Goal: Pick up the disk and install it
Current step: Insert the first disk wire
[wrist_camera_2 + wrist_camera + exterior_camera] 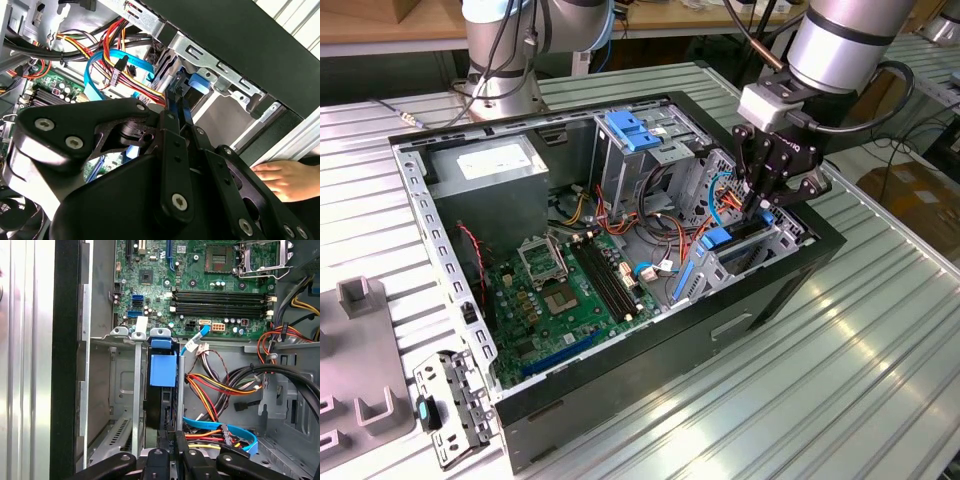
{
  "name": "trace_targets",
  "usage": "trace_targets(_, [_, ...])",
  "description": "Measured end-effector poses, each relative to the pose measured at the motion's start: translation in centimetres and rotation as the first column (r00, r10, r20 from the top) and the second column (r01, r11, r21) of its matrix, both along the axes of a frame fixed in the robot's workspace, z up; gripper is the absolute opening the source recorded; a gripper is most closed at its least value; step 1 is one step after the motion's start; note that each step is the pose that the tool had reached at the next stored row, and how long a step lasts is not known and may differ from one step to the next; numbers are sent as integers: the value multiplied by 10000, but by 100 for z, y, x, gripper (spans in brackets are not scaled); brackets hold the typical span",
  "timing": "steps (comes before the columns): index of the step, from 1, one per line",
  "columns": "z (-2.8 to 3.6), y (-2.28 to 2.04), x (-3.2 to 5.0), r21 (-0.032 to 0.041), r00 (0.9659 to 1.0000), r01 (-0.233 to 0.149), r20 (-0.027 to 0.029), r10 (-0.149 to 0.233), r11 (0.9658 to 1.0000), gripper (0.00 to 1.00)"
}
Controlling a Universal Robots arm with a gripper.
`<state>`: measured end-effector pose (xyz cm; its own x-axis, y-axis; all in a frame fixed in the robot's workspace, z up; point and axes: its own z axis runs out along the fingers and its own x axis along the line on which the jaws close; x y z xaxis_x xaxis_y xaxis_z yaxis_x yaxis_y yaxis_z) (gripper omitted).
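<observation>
The claw is being held low over the drive bay at the front corner of the open computer case, on the exterior view's right. Its two thin black fingers are being squeezed close together, almost shut, and the back edge of the disk is being pinched between them. The disk is being held on its edge inside the metal bay, between two upright grey walls, with its blue plastic carrier showing in the first wrist view. In the second wrist view, a bit of the blue carrier is being seen just past the fingertips.

Next to the bay, a bunch of red, orange, yellow and black wires and a flat blue cable are being kept loose in the case. Farther in, the green board is being seen lying flat at the bottom. A blue bracket is being carried on top of a tall metal cage, and a grey box is being kept in the far corner.

The case is being rested on a ribbed metal counter. A person's hand is being laid on the counter beside the case.
</observation>
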<state>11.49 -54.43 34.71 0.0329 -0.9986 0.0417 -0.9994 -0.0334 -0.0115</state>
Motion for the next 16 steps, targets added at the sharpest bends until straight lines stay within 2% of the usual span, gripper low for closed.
trace_targets(16, [-16, -6, 11, -1, 9998, 188, -11, -188, 9998, 17])
